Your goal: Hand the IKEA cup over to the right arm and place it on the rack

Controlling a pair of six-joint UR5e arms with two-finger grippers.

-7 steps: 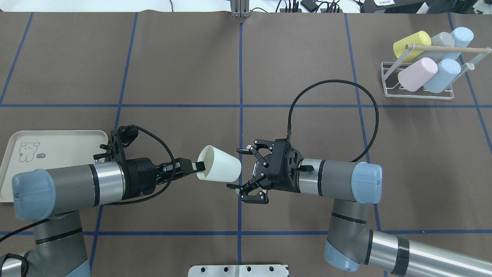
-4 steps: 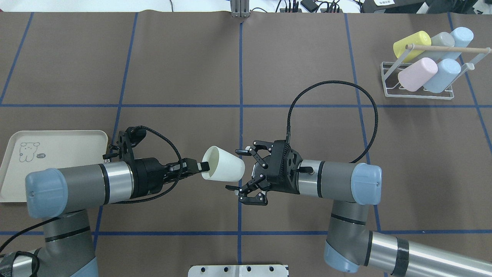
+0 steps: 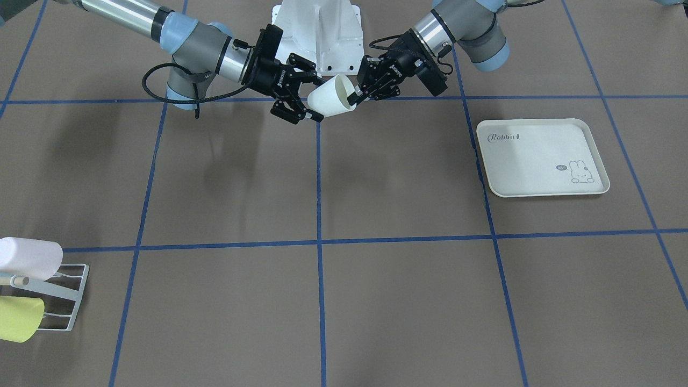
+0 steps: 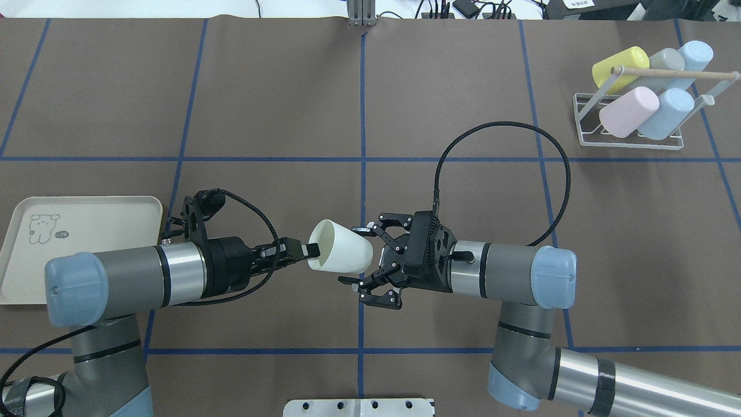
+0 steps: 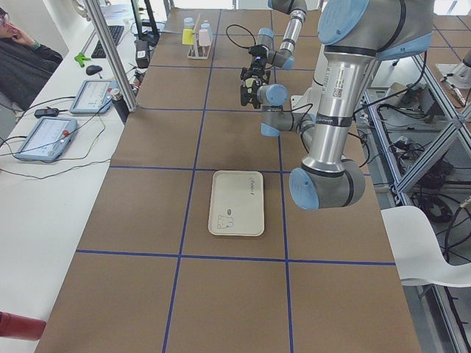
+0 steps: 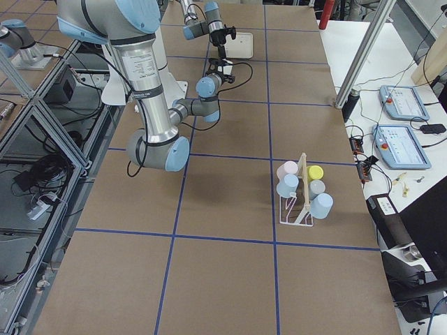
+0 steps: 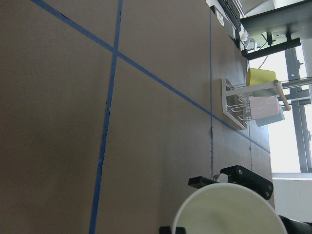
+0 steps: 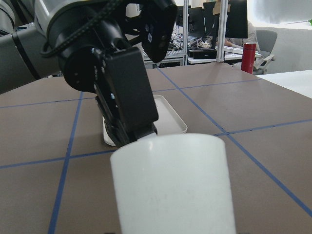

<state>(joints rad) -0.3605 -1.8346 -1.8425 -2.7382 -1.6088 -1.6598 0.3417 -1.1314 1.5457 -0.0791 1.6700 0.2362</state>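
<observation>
The white IKEA cup [image 4: 341, 253] lies on its side in the air, mouth toward the left arm. My left gripper [image 4: 308, 251] is shut on its rim; in the front-facing view it [image 3: 356, 97] holds the cup [image 3: 333, 98] the same way. My right gripper [image 4: 354, 256] is open, its fingers on either side of the cup's base without closing on it. The right wrist view shows the cup's base [image 8: 170, 190] close up. The white wire rack [image 4: 586, 123] with its wooden rod stands far right and holds several pastel cups.
A cream rabbit-printed tray [image 4: 87, 217] lies at the left edge, beside the left arm. The rack also shows in the front-facing view [image 3: 70, 298] and the left wrist view [image 7: 228, 103]. Blue tape lines cross the brown table cover.
My left arm has moved slightly right with the cup, bringing its base a little further in between the right gripper's open fingers. The right gripper has stayed open and nearly still.
</observation>
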